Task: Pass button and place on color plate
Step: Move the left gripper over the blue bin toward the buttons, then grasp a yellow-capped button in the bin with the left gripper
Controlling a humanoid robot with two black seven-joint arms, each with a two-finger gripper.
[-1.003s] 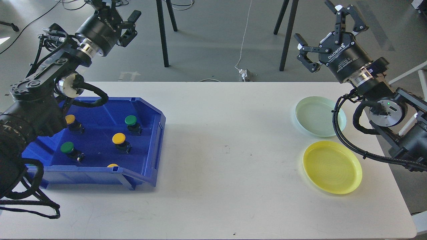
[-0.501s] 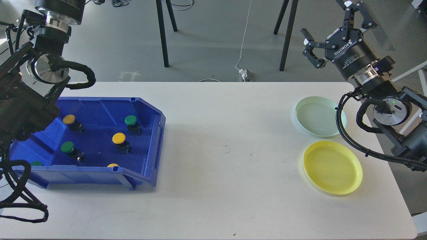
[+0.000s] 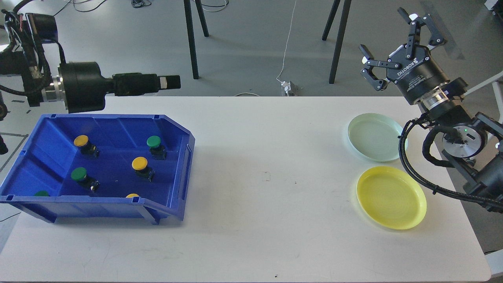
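Several push buttons with yellow or green caps lie in a blue bin [image 3: 188, 146] at the table's left: a yellow one [image 3: 139, 163], a green one [image 3: 153, 142], another green one [image 3: 79, 174] and others. A pale green plate [image 3: 375, 136] and a yellow plate [image 3: 391, 196] sit at the right, both empty. My left gripper [image 3: 173, 81] points right, above the bin's far edge, seen side-on, so its fingers cannot be told apart. My right gripper [image 3: 387, 33] is open and empty, raised above and behind the green plate.
The white table [image 3: 267, 177] ends at the front and right. Black stand legs [image 3: 191, 39] and a white cable [image 3: 288, 43] are on the floor behind it. My right arm's cables [image 3: 408, 165] hang beside the plates.
My left arm has swung up and out from over the bin, and its gripper now points right along the bin's far edge. My right gripper has shifted slightly right.
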